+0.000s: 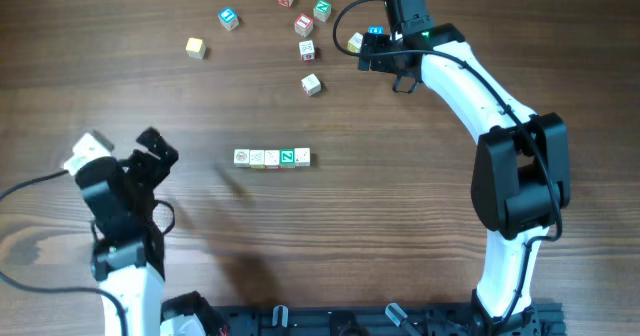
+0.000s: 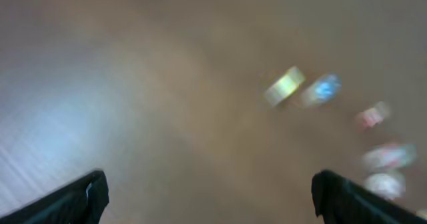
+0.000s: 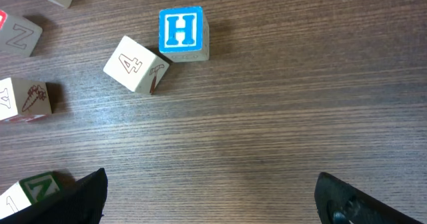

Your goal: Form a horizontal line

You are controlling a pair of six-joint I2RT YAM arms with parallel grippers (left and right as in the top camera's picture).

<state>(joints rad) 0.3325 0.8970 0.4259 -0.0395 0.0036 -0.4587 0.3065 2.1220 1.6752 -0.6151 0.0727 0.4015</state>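
Row (image 1: 272, 157) sat mid-counter (image 1: 400, 206): five cubes edge to edge, running left to right, with the green-faced cube (image 1: 287, 157) second from its right end. Your left hand (image 1: 158, 154) was spread wide and empty, off to the row's left and well apart from it. Its wrist view was blurred, showing only smeared cubes. Your right hand (image 1: 378, 48) was spread too, gripping nothing, up at the far scatter of loose cubes (image 1: 304, 23). Its wrist view showed a blue H cube (image 3: 181, 32) just beside a tilted 4 cube (image 3: 135, 64), both ahead of the fingers (image 3: 87, 197).
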